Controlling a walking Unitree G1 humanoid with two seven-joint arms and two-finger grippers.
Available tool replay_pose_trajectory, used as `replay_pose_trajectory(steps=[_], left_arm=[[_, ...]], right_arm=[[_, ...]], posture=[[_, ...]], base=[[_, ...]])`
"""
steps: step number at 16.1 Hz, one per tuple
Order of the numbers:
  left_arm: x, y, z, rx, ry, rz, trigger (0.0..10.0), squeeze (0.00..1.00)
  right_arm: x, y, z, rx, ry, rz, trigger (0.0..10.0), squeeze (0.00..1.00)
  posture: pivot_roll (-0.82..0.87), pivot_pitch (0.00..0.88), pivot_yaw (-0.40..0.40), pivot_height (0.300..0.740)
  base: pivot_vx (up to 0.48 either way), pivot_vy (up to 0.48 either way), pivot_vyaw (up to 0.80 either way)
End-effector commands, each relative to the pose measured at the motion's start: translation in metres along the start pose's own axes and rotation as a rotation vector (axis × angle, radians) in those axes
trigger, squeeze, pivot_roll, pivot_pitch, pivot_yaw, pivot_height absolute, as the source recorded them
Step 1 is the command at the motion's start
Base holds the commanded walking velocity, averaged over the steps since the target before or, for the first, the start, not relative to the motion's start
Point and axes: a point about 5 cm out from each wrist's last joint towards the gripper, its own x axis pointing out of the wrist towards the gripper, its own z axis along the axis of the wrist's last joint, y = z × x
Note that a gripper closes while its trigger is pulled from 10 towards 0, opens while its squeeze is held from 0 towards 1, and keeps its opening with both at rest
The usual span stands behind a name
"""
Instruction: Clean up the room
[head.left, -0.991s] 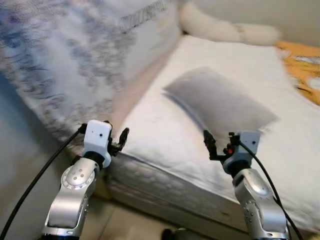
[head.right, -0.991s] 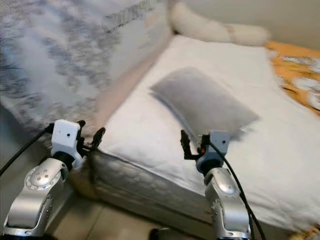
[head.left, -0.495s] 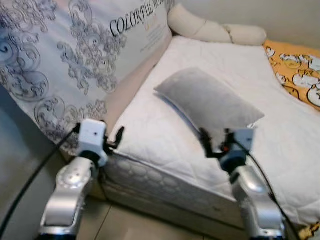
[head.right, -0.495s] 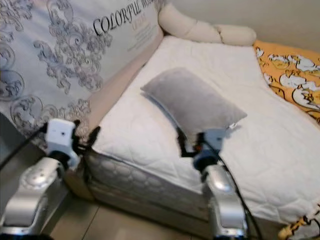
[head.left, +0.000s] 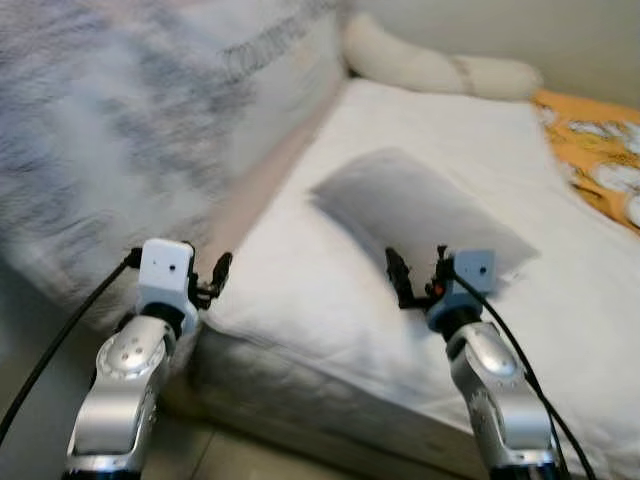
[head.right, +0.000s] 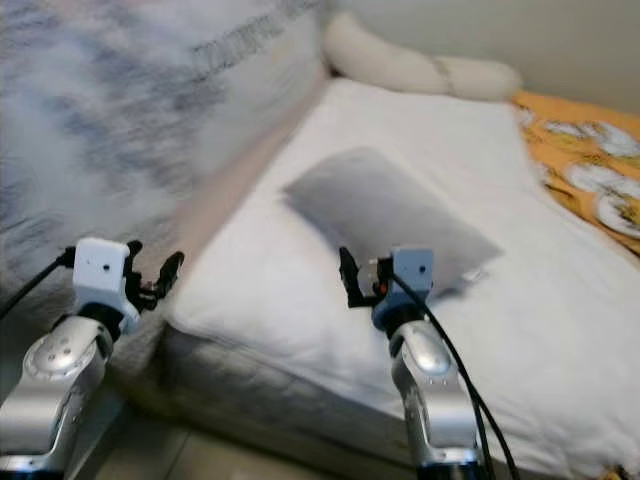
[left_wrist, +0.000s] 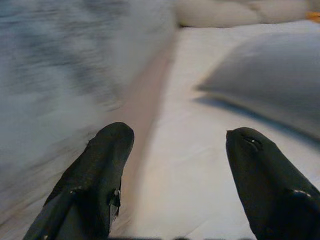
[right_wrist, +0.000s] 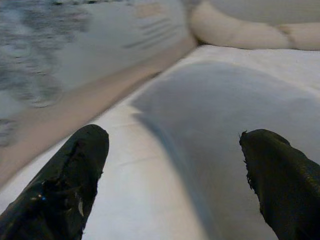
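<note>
I see the bed (head.left: 330, 300), white and quilted, with a patterned mattress (head.left: 120, 130) leaning along its left side. A grey pillow (head.left: 420, 210) lies flat mid-bed, a cream bolster (head.left: 430, 68) beyond it at the bed's far end, an orange sheet (head.left: 600, 140) to its right. My right end effector (head.left: 415, 280) hovers at the pillow's near edge, fingers wide, holding nothing. My left end effector (head.left: 215, 278) hangs off the bed's near-left corner, also spread wide and empty.
</note>
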Motion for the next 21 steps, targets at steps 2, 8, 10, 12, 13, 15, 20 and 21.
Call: replay_pose_trajectory(steps=[2, 8, 10, 12, 13, 15, 20, 21], left_arm=[[0.003, -0.010, 0.006, 0.010, -0.021, -0.042, 10.0, 0.00], [0.003, -0.012, 0.004, 0.020, -0.014, -0.054, 10.0, 0.00], [0.003, -0.013, 0.004, 0.019, -0.015, -0.055, 10.0, 0.00], [0.003, -0.014, 0.003, 0.018, -0.015, -0.059, 10.0, 0.00], [0.003, -0.014, 0.003, 0.018, -0.015, -0.059, 10.0, 0.00], [0.003, -0.014, 0.003, 0.021, -0.015, -0.063, 10.0, 0.00], [0.005, -0.013, 0.004, 0.060, -0.004, -0.094, 10.0, 0.00], [0.007, -0.013, 0.004, 0.071, 0.001, -0.102, 10.0, 0.00]], right_arm=[[-0.003, -0.009, -0.001, -0.001, 0.005, -0.038, 10.0, 0.00], [-0.004, -0.005, -0.002, 0.019, -0.001, -0.017, 10.0, 0.00], [-0.004, -0.005, -0.002, 0.022, -0.006, -0.012, 10.0, 0.00], [-0.004, -0.005, -0.003, 0.030, -0.001, -0.011, 10.0, 0.00], [-0.004, -0.005, -0.003, 0.031, -0.001, -0.011, 10.0, 0.00], [-0.004, -0.005, -0.004, 0.031, 0.001, -0.011, 10.0, 0.00], [0.001, -0.020, -0.006, -0.003, 0.027, -0.092, 10.0, 0.00], [0.004, -0.023, -0.006, -0.015, 0.035, -0.105, 10.0, 0.00]], posture=[[0.05, 0.000, -0.024, 0.740], [0.05, 0.000, -0.025, 0.740], [0.05, 0.000, -0.023, 0.740], [0.05, 0.000, -0.023, 0.740], [0.05, 0.000, -0.023, 0.740], [0.05, 0.000, -0.023, 0.740], [0.05, 0.000, -0.020, 0.740], [0.05, 0.000, -0.019, 0.740]], base=[[0.349, 0.000, -0.77], [0.341, 0.000, -0.38], [0.000, 0.000, 0.00], [0.000, 0.000, 0.00], [0.000, 0.000, 0.00], [0.000, 0.000, 0.00], [0.000, 0.000, 0.00], [0.000, 0.000, 0.00]])
